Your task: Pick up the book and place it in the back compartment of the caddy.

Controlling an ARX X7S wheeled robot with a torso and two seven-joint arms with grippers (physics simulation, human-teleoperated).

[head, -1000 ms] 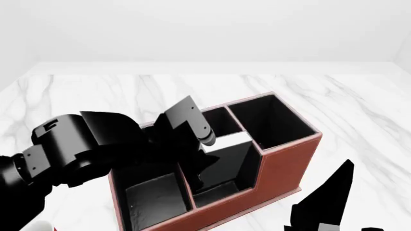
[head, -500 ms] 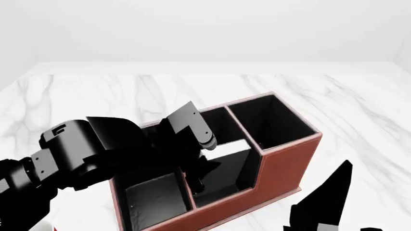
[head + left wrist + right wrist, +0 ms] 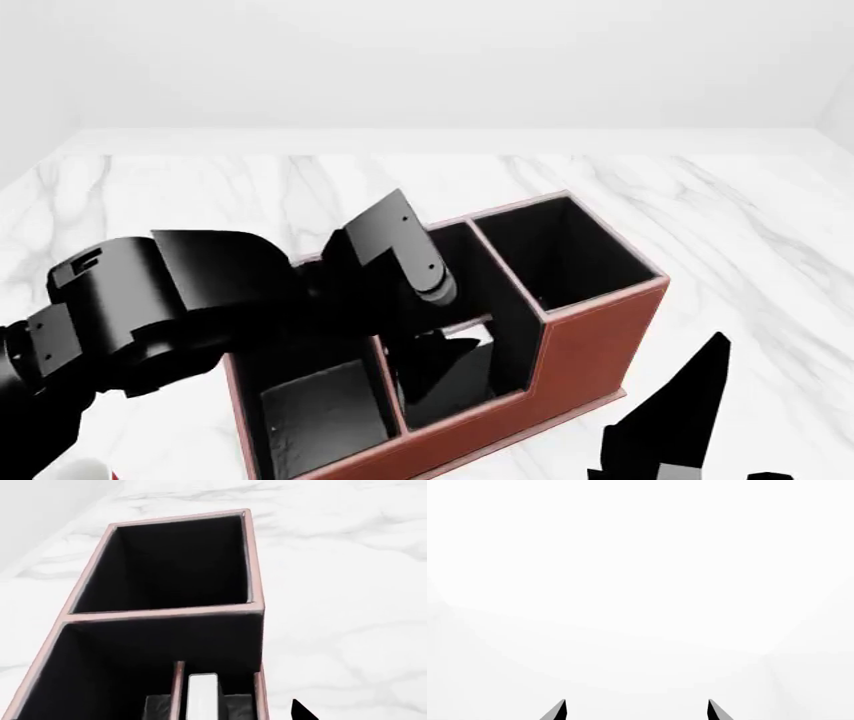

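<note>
White marble table (image 3: 200,190); book (image 3: 203,696) in caddy (image 3: 587,340) beneath left gripper (image 3: 434,345), grip unclear.

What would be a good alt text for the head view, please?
The black left arm reaches over a reddish-brown caddy on a white marble table, its hand in plain view over the black-lined cells. The right hand's dark tip shows at the lower right.

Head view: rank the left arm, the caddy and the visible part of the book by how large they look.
1. Caddy, though the arm hides part of it.
2. Left arm, nearly as large; it is nearer the camera, so this is unsure.
3. Book, only a white sliver.
</note>
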